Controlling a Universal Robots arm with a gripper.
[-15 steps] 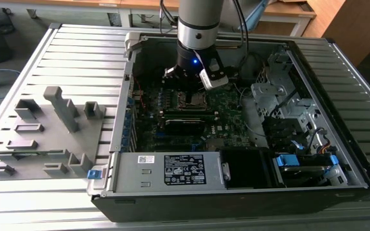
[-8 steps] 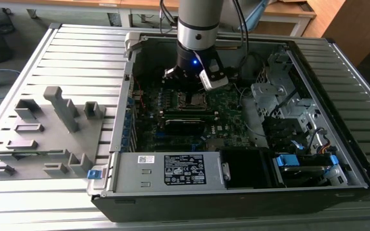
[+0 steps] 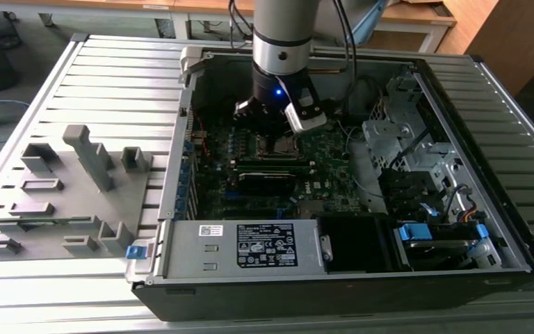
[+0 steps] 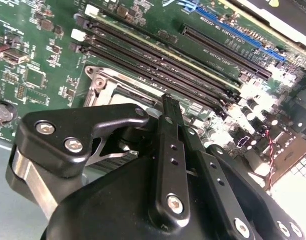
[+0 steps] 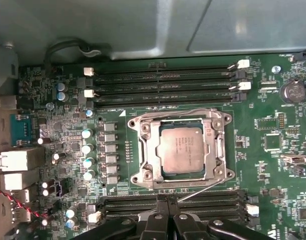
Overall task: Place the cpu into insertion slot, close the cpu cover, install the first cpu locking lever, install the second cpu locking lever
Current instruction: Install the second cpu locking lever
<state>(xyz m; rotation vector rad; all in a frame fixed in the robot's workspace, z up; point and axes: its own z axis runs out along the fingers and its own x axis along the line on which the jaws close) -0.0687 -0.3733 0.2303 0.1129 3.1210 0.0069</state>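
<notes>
In the first wrist view the silver-grey cpu (image 5: 182, 150) lies in the black insertion slot (image 5: 183, 176). The shiny cpu cover (image 5: 151, 150) is down around it. One thin wire locking lever (image 5: 178, 111) runs along the socket's edge nearest the upper memory slots. A second wire lever (image 5: 203, 191) slants from the socket's opposite corner to my gripper (image 5: 169, 212), whose black fingers (image 5: 160, 217) are shut, with the wire's end at their tips. The second wrist view has the gripper (image 4: 169, 100) just off the socket frame (image 4: 110, 82). In the exterior view the gripper (image 3: 277, 138) hangs low over the socket (image 3: 279, 149).
The motherboard (image 3: 327, 156) lies inside an open computer case (image 3: 489, 229). Memory slots (image 5: 163, 80) flank the socket on two sides, and a row of capacitors (image 5: 87, 150) stands beside it. A grey fixture plate (image 3: 58, 202) lies at the exterior view's left.
</notes>
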